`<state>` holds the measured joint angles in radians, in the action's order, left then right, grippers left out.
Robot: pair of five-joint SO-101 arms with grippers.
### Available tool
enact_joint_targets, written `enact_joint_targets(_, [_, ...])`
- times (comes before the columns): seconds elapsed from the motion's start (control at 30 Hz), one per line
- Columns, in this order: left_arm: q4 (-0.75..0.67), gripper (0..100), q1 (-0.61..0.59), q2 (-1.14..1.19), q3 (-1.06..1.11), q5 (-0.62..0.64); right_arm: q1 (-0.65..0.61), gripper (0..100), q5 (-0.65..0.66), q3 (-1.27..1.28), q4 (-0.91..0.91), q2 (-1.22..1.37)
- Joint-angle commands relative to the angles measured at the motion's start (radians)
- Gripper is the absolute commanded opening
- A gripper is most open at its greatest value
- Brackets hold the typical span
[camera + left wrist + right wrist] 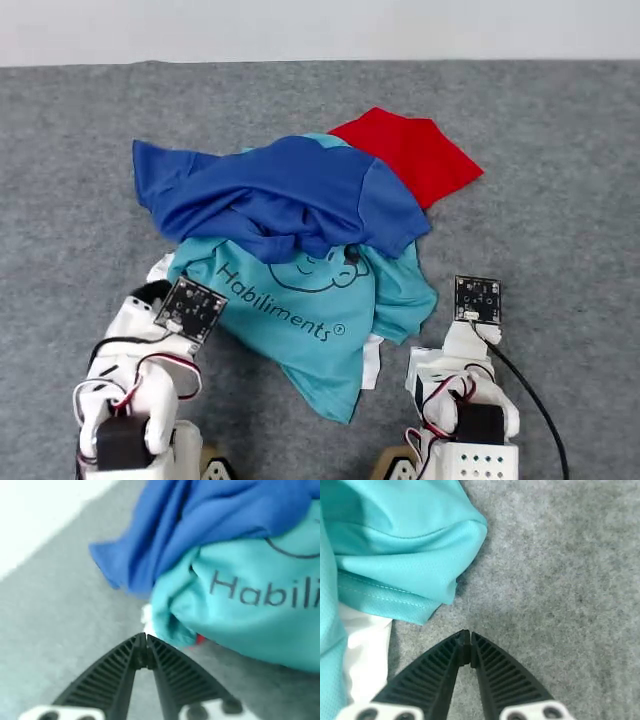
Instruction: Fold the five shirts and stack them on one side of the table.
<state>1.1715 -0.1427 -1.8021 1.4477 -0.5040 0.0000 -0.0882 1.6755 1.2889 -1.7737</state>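
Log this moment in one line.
shirt pile: unfolded; blue shirt: on top; left gripper: shut, by teal shirt; right gripper: shut, over table

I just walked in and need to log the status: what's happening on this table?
Nothing is folded yet. The shirts lie in one crumpled pile on the table: a blue shirt on top, a teal shirt under it, a red shirt poking out behind and a white shirt peeking from below. The left gripper and right gripper sit shut and empty at the pile's near edge.
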Motion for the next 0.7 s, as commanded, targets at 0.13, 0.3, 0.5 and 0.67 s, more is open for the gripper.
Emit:
enact_joint_targets(0.13, [0.006,7,0.032,0.003,-0.229,-0.018,0.002,0.9,0.008,0.009,0.004,-0.015])
enact_joint_targets(0.3, [0.083,9,0.110,0.087,-0.346,-0.018,0.002,0.9,0.008,0.009,0.004,-0.015])
enact_joint_targets(0.5, [0.083,9,0.173,0.396,-0.533,-0.046,0.002,0.9,0.008,0.009,0.004,-0.015])
enact_joint_targets(0.67, [0.084,9,0.218,0.743,-0.700,-0.066,0.002,0.9,0.008,0.009,0.004,-0.015])
